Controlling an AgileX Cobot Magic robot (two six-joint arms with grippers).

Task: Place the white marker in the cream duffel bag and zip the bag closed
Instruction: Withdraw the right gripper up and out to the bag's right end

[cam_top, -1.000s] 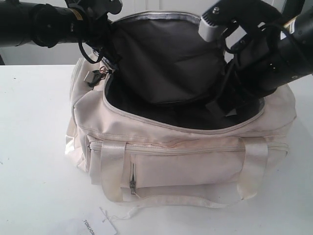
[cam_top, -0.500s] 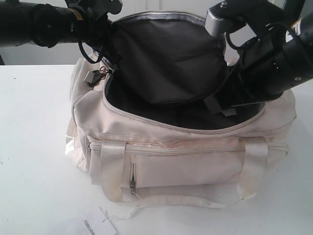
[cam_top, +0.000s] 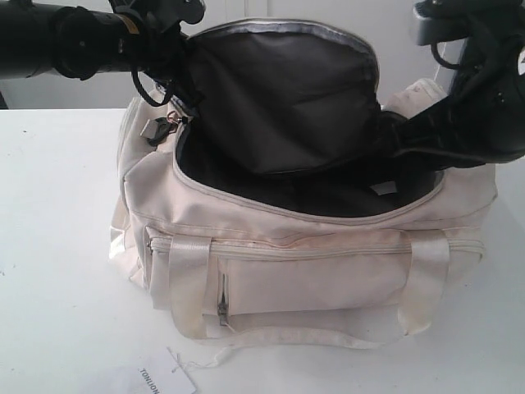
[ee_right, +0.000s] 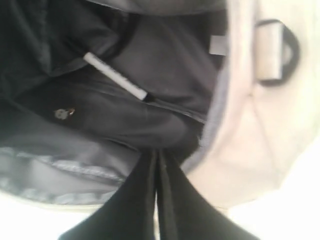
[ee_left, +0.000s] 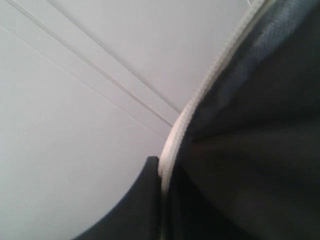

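Note:
The cream duffel bag point(cam_top: 312, 279) stands open on the white table, its dark-lined top flap held up. My left gripper point(cam_top: 176, 49) is at the flap's upper left corner. In the left wrist view one black finger point(ee_left: 147, 200) presses against the flap's pale zip edge point(ee_left: 200, 100), so it is shut on the flap. The white marker point(ee_right: 115, 76) lies inside on the dark lining, its dark cap toward the bag's end. My right gripper point(ee_right: 157, 160) is shut and holds nothing. It hangs over the bag's right end point(cam_top: 402, 135), above the rim.
A white paper tag point(cam_top: 168, 377) lies on the table in front of the bag. A zip pull with a ring point(cam_top: 168, 121) hangs at the opening's left end. A black strap ring point(ee_right: 287, 50) sits on the bag's right end. Webbing handles point(cam_top: 189, 287) hang down the front.
My right arm has moved across to the right, at about the same height. The left arm and the lifted flap have stayed where they were.

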